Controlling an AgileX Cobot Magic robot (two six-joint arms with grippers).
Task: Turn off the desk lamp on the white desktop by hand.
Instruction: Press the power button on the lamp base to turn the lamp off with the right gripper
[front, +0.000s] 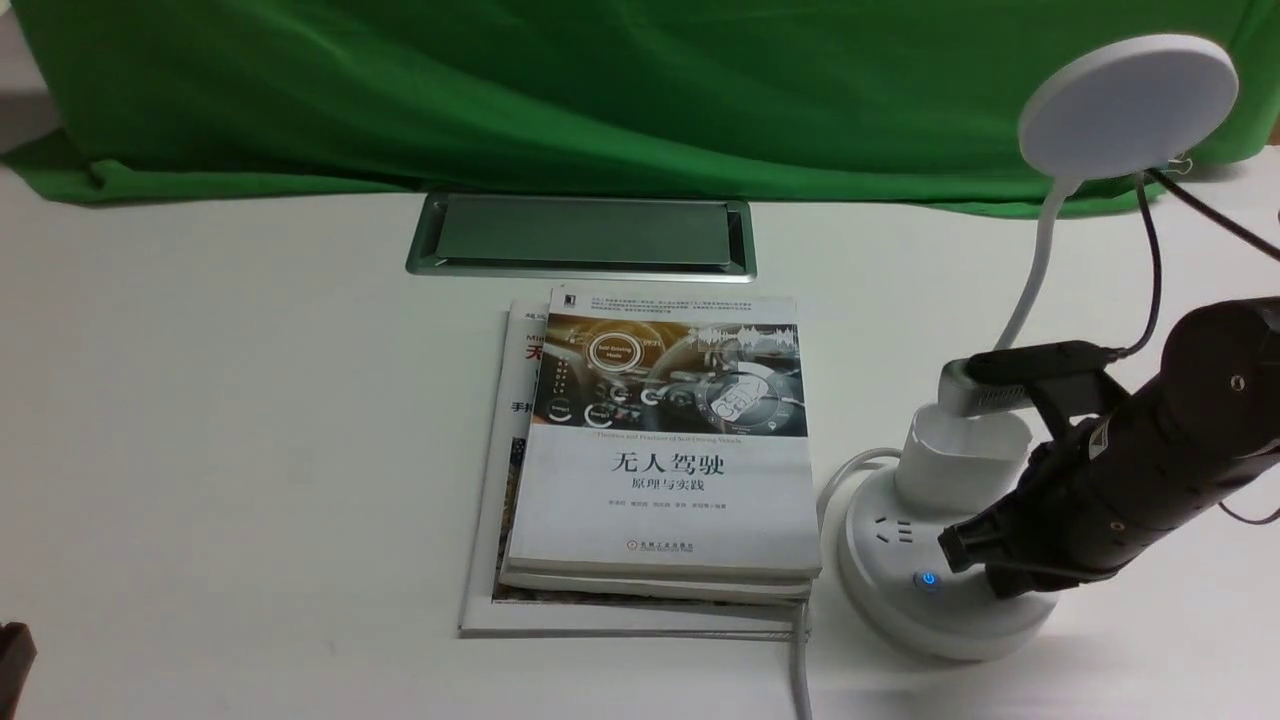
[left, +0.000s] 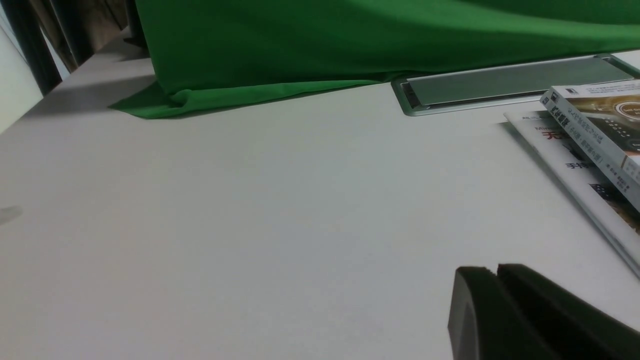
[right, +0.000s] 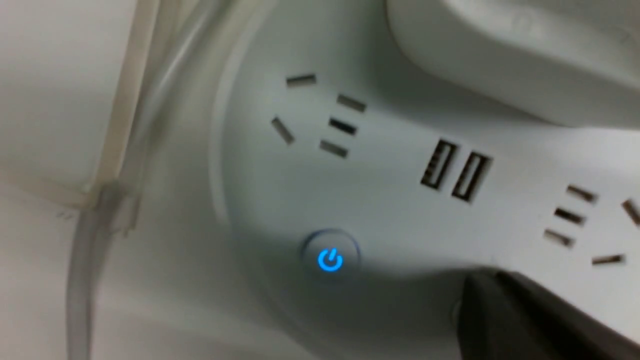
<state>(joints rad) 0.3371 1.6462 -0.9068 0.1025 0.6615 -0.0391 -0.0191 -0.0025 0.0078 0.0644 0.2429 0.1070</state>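
The desk lamp is parked on the right of the worktop, snug beside the stacked books. The right claw, fingers squeezed together, is held at the lamp's base, just beside the blue-lit power button. The left claw is seen pinched together too, low over the worktop.

The white desktop holds a recessed grey cable hatch, with green cloth along its far edge. A book stack lies centrally; the desk lamp stands just right of it.
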